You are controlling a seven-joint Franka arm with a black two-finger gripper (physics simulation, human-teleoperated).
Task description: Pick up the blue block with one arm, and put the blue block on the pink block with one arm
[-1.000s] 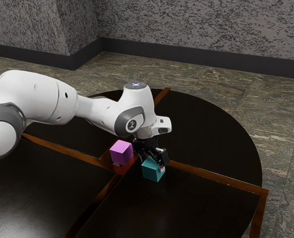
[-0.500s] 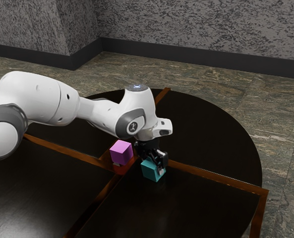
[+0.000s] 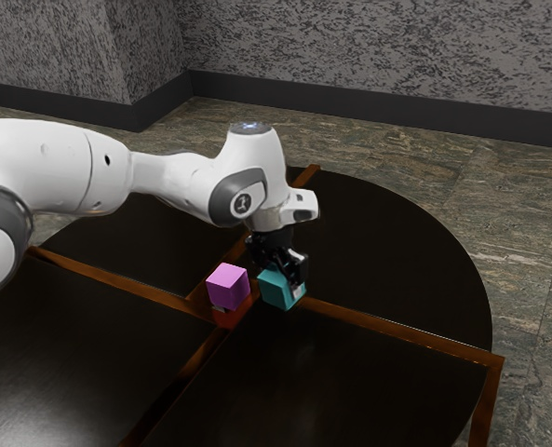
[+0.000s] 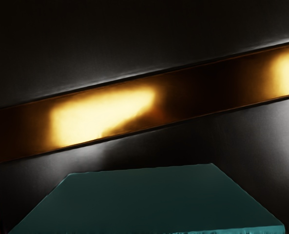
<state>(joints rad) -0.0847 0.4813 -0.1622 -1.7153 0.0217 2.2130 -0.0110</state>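
My gripper (image 3: 280, 277) is shut on the blue block (image 3: 278, 291), a teal cube that hangs lifted off the dark table, close to the right of the pink block in the exterior view. The pink block (image 3: 228, 285) is a magenta cube standing on a small red base at the crossing of the wooden strips. In the wrist view the blue block (image 4: 149, 202) looms right under my hand, with a shining wooden strip (image 4: 105, 114) beyond it.
The round dark table (image 3: 397, 242) is split by raised brown wooden strips (image 3: 387, 326) that meet near the pink block. A marbled floor and grey walls surround it. My white arm (image 3: 117, 186) reaches in from the exterior view's left.
The blue block has risen off the table in my shut gripper and shifted slightly toward the pink block. My arm has lifted with it.
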